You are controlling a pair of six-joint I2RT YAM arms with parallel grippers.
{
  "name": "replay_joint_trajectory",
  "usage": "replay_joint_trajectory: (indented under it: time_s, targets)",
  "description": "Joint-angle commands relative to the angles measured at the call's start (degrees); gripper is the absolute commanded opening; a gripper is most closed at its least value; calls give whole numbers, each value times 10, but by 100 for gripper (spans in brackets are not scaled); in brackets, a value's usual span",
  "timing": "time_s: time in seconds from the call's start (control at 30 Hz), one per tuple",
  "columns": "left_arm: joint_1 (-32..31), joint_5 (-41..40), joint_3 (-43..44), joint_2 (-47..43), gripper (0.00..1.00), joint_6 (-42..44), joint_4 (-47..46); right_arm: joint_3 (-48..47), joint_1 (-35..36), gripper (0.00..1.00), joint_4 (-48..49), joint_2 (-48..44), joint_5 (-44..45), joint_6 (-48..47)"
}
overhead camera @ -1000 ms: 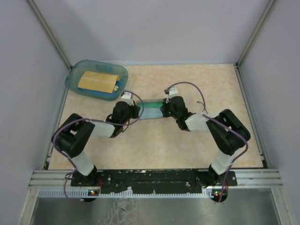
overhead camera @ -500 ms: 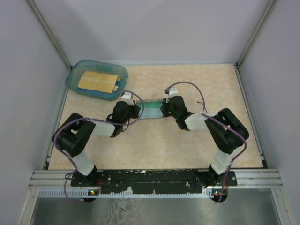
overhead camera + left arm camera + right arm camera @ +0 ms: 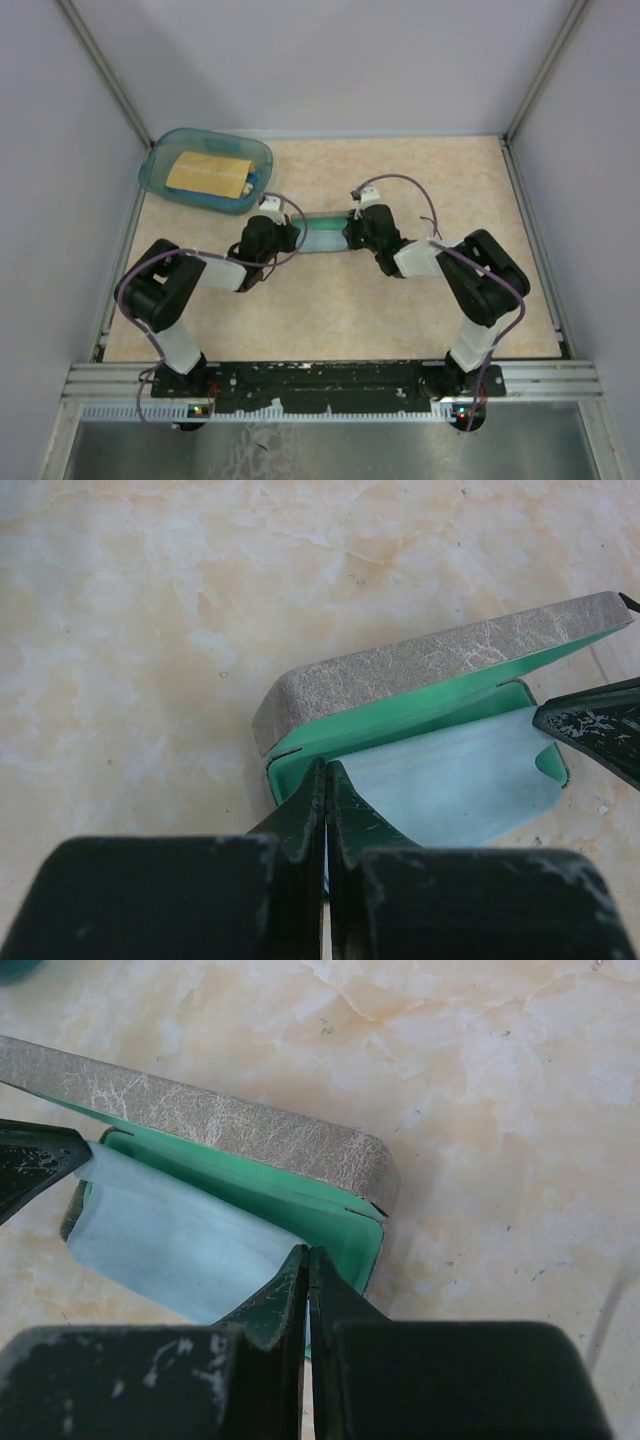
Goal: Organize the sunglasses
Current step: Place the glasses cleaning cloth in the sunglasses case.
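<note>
At either end of the half-open case (image 3: 430, 680), the left gripper (image 3: 326, 778) and right gripper (image 3: 307, 1263), jaws pressed together, are reaching inside. The cloth (image 3: 450, 785) is covering the lining; the sunglasses are not showing, presumably lying beneath. Probably next: pushing the lid down.

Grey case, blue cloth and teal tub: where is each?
grey case (image 3: 440, 665): left wrist view, outside of the raised lid.
blue cloth (image 3: 450, 790): left wrist view, its middle, inside the case.
teal tub (image 3: 153, 165): top view, bare left end.
</note>
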State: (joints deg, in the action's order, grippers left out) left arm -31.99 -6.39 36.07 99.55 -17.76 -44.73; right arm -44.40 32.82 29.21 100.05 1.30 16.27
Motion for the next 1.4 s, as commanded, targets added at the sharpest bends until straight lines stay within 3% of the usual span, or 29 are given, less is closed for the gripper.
replay_joint_trajectory:
  time_s: [0.0, 1.37]
  targets:
    - [5, 6, 18, 11, 0, 1, -19, -27, -10, 0, 33, 7, 2, 1]
    - [12, 11, 23, 25, 0, -3, -25, -43, -17, 0, 33, 29, -13, 2]
